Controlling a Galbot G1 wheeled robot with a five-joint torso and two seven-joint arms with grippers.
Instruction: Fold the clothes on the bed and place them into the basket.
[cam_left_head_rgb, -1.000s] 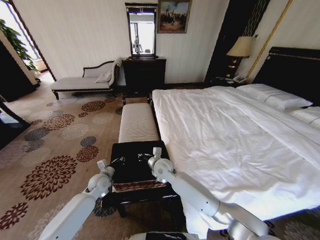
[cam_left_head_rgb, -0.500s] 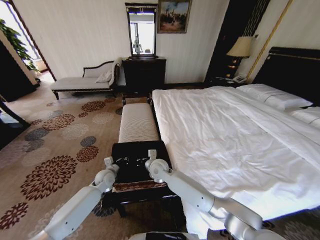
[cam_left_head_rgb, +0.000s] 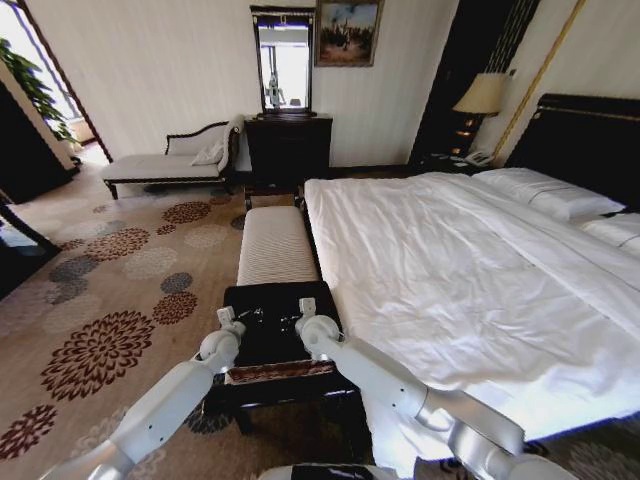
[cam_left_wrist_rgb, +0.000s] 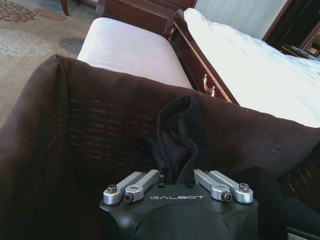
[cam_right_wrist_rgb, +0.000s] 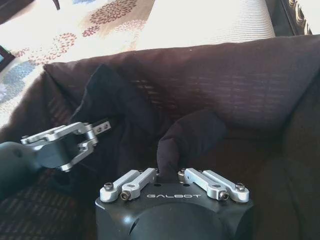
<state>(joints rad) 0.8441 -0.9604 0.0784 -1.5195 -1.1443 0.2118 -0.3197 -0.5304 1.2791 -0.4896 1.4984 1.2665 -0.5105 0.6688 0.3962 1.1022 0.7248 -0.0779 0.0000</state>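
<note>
Matt black cloth clothes (cam_left_wrist_rgb: 176, 131), dark fabric-lined basket (cam_left_wrist_rgb: 45, 125), brushed-metal left hand (cam_left_wrist_rgb: 177, 186) linkages.

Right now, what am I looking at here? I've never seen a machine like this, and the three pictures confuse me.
It is a wheeled robot with two arms, each ending in a gripper. The wide picture comes from a camera on its head; it looks down at a basket lined with black fabric, standing at the foot of a white bed, on a striped bench. The other two pictures come from cameras on its wrists, looking into the basket. The left gripper and the right gripper each pinch a fold of a black garment inside the basket, so the clothes are being set down there. The right wrist view also shows the left gripper from the side.
</note>
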